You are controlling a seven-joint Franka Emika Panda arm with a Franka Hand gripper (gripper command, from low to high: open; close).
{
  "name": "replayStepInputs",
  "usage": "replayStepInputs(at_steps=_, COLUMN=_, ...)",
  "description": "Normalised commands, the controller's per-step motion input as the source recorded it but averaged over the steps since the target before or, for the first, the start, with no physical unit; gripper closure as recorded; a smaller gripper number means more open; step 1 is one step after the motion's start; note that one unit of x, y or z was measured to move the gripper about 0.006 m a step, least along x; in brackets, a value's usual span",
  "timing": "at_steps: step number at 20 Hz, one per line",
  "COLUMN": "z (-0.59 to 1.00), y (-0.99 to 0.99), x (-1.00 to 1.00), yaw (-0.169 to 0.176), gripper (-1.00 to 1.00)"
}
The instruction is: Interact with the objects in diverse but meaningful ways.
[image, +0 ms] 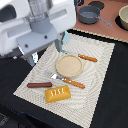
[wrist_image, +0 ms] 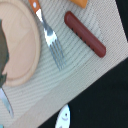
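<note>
where black table (image: 107, 85) shows, placemat (image: 97, 65)

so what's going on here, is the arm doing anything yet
The arm hangs over a placemat laid like a meal: plate, fork, knife, sausage and bread loaf. Nothing shows held. The gripper itself is open. Pots sit beyond the mat.
</note>
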Motion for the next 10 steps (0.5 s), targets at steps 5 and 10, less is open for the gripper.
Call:
replayStepInputs(at_steps=5, z=0.02, y=-0.28, x=0.61, yaw=0.043, gripper=-1.00)
replayStepInputs(at_steps=10, z=0.16, y=-0.17, x=0.47, yaw=0.077, gripper=-1.00)
